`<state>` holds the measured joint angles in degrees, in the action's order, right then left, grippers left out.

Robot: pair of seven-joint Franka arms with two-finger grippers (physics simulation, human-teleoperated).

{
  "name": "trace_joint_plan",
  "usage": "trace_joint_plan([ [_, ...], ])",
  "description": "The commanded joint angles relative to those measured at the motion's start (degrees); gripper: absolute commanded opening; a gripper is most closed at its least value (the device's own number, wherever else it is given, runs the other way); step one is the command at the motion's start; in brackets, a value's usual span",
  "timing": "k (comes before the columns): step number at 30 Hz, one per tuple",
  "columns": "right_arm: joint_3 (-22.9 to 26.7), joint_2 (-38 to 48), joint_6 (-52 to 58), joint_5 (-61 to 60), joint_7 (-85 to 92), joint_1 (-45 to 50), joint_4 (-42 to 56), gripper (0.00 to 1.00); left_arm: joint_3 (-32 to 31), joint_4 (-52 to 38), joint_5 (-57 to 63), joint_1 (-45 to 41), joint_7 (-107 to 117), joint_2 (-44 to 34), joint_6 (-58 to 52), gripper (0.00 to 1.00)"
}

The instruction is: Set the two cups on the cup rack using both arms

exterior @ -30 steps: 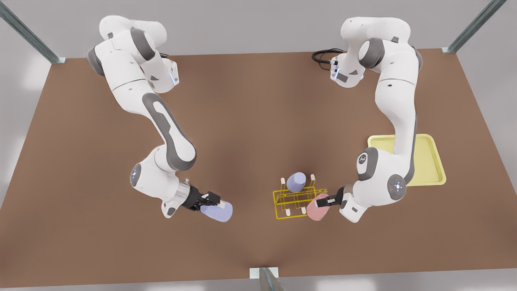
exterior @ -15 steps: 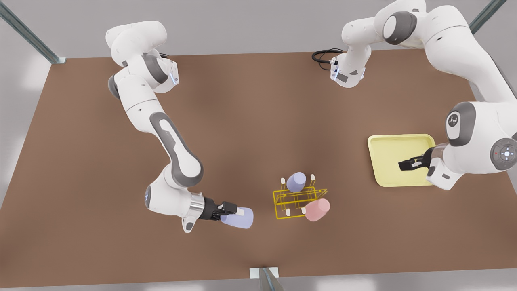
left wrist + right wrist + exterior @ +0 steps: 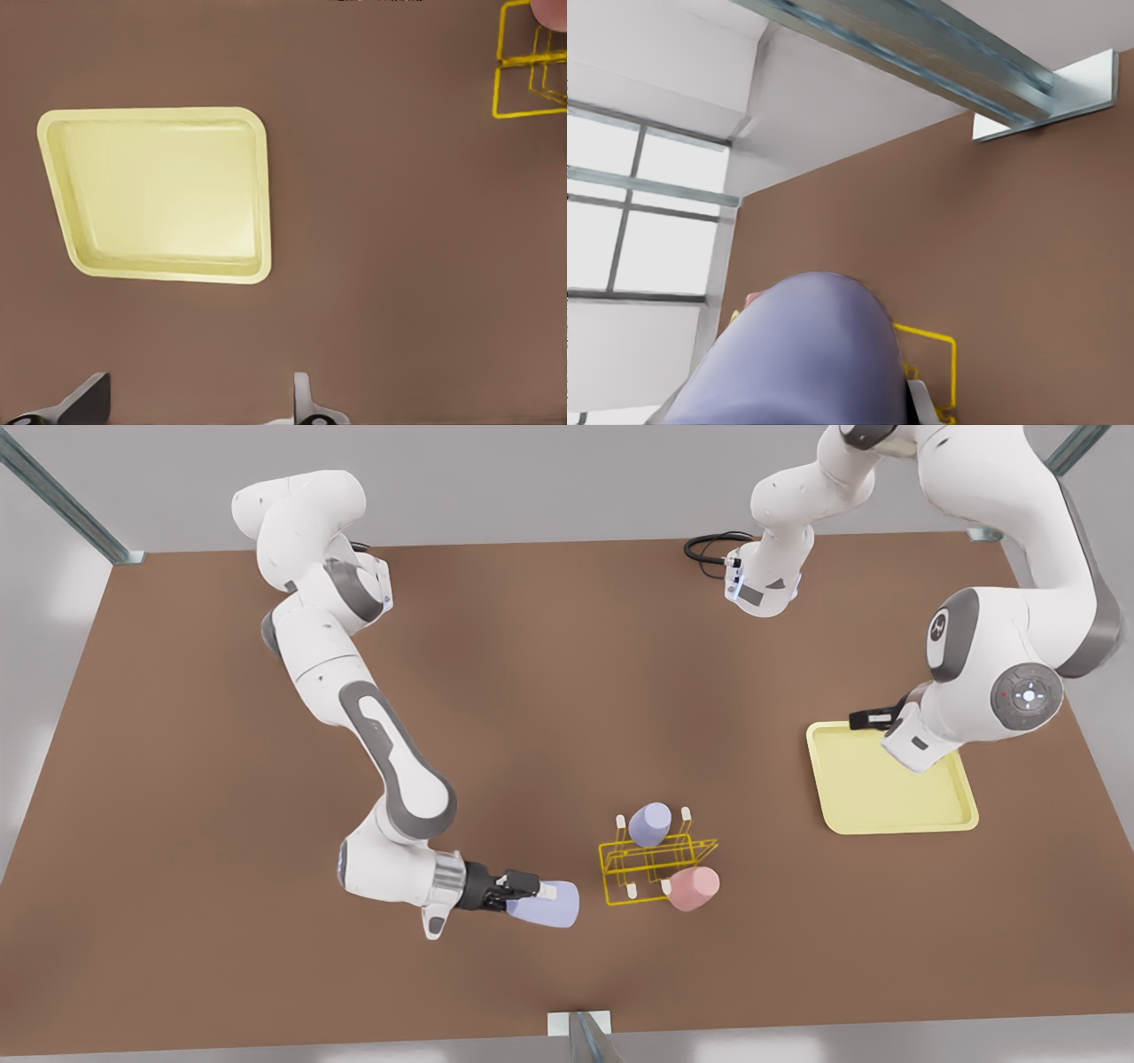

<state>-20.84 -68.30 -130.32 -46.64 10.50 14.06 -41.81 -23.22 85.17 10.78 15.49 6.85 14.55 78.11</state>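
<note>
A brown table (image 3: 549,691) in a grey-walled, windowed room carries a pale yellow tray (image 3: 895,815) at 3 o'clock and a yellow wire cup rack (image 3: 651,864) near 5 o'clock. The pink cup (image 3: 694,887) and one lavender cup (image 3: 649,824) already sit on the rack. The left gripper (image 3: 873,718) hovers spread and empty at the tray's edge, apparently waiting. The right gripper (image 3: 523,886), at 6 o'clock, clasps a second lavender cup (image 3: 545,903) beside the rack; seating it looks like the remaining step.

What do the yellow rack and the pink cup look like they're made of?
The rack looks like thin wire with a glossy yellow coating: you see the table through its open frame. The pink cup looks like matte plastic, opaque and evenly coloured with soft shading, though glazed ceramic can't be ruled out.
</note>
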Motion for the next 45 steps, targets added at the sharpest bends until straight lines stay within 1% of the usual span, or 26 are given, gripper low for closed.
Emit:
trace_joint_plan([
  [1, -0.3, -0.2, -2.0, 0.2, -0.7, 0.2, 0.3, 0.81, 2.3, 0.3, -0.3, -2.6, -5.8, -0.8, 3.5, 1.00],
  [2, -0.3, -0.3, -2.5, 0.1, -0.7, 0.5, 0.8, 0.81, 24.4, 5.5, -4.5, -22.4, -6.1, -5.9, 6.5, 1.00],
  [3, -0.4, -0.7, -3.5, 0.0, -0.7, 1.1, 1.1, 0.81, 24.2, 5.8, -5.9, -22.0, -6.1, -6.4, 5.7, 1.00],
  [5, -0.6, -0.8, -4.8, 0.0, -0.7, 1.8, 1.2, 0.81, 24.2, 5.3, -5.9, -22.0, -6.1, -3.6, 5.7, 1.00],
  [6, -1.9, -1.0, -5.6, 0.0, -0.7, 1.8, 1.3, 0.81, 24.2, 4.9, -5.9, -21.8, -6.1, -2.3, 4.3, 1.00],
  [7, -2.0, -1.2, -6.0, 0.0, -0.7, 2.1, 1.4, 0.81, 24.2, 3.8, -5.9, -21.7, -6.1, -1.1, 3.9, 1.00],
  [8, -2.9, -1.7, -6.6, 0.0, -0.7, 2.2, 1.6, 0.81, 24.0, 2.2, -6.6, -22.1, -6.0, -0.5, 1.2, 1.00],
  [18, -2.9, -2.6, -10.7, 0.0, -0.7, 5.8, 1.9, 0.81, 24.0, 1.4, -7.2, -21.7, -6.0, -0.1, 0.7, 1.00],
  [41, -2.7, -5.2, -11.4, 0.1, -0.7, 8.5, 2.3, 0.81, 24.0, 1.5, -7.3, -21.6, -5.9, 0.1, -0.4, 1.00],
  [42, -2.7, -5.2, -11.4, 0.1, -0.7, 8.5, 2.3, 0.88, 24.0, 1.5, -7.3, -21.6, -5.9, 0.1, -0.4, 1.00],
  [43, -2.7, -5.2, -11.4, 0.1, -0.7, 8.5, 2.3, 1.00, 24.0, 1.5, -7.3, -21.6, -5.9, 0.2, -0.4, 1.00],
  [45, -2.8, -5.2, -11.4, 0.1, -0.7, 8.5, 2.3, 1.00, 24.0, 1.5, -7.3, -21.7, -5.9, 0.3, -0.4, 1.00],
])
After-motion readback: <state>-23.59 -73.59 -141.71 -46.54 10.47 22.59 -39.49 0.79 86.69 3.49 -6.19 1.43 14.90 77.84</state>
